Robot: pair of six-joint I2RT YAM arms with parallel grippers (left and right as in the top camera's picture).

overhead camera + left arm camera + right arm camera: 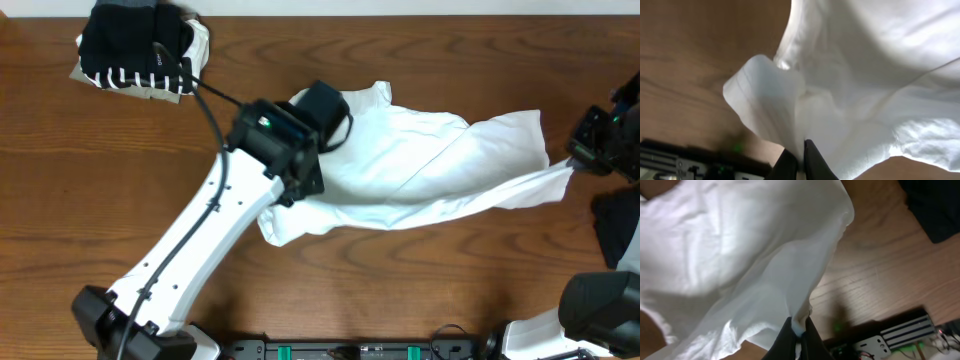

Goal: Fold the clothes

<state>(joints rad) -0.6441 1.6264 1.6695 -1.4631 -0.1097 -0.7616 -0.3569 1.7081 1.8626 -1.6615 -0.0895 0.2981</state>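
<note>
t-shirt (430, 160): white | pile (130, 45): black, black-white striped, beige | table (100, 180): brown wood grain

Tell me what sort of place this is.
Probably a robot test bench rather than a home: a wooden table, a left gripper and right gripper each pinching one white T-shirt, and a pile of folded clothes at a corner.

We log even bright light, soft shadow under the white T-shirt (420, 160), wrist views blurred close up, its folds nearly overexposed.
</note>
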